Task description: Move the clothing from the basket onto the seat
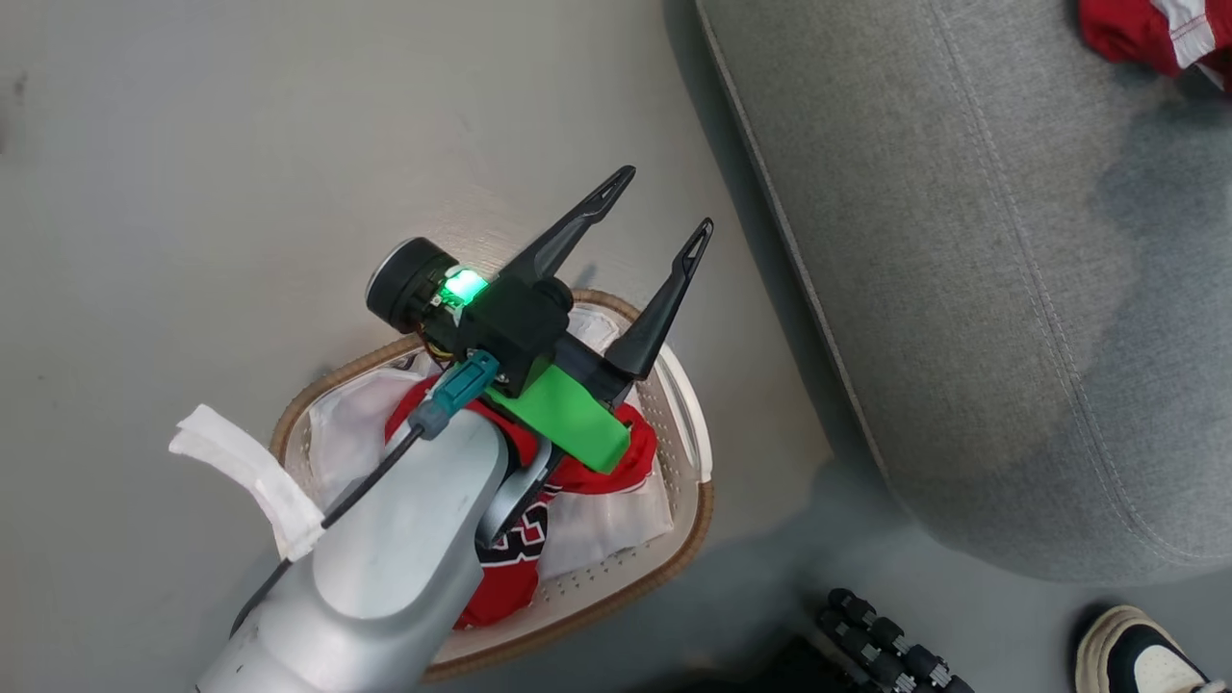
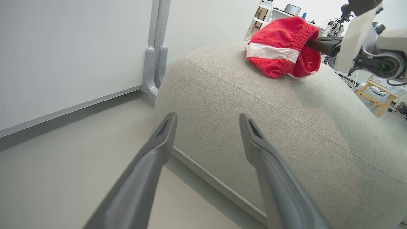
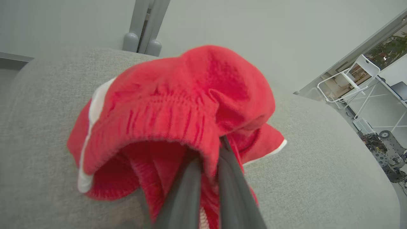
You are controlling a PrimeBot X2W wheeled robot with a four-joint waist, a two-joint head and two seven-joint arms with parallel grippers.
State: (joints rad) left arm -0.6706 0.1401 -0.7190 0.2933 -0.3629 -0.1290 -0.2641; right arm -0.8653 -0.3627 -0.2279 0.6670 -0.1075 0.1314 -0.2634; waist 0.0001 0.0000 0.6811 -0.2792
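My left gripper point(image 1: 669, 204) hangs open above the basket point(image 1: 688, 525), fingers pointing toward the seat point(image 1: 1011, 289). Under my arm the red jersey point(image 1: 510, 558) with its number 23 lies in the basket on the white lining point(image 1: 597, 529). The red shorts point(image 2: 281, 47) with a broad white stripe rest on the seat point(image 2: 286, 127), at the top right corner of the head view point(image 1: 1150, 34). My right gripper point(image 3: 211, 152) is shut on the shorts' point(image 3: 178, 121) elastic waistband, low over the seat point(image 3: 318, 165). The left gripper point(image 2: 206, 122) holds nothing.
A strip of white tape point(image 1: 250, 476) hangs from the cable on my left arm. A person's shoe point(image 1: 1136, 654) and a black ribbed part point(image 1: 890, 645) sit at the bottom right of the floor. A white wall panel point(image 2: 70, 57) and a grey post point(image 2: 155, 51) stand behind the seat.
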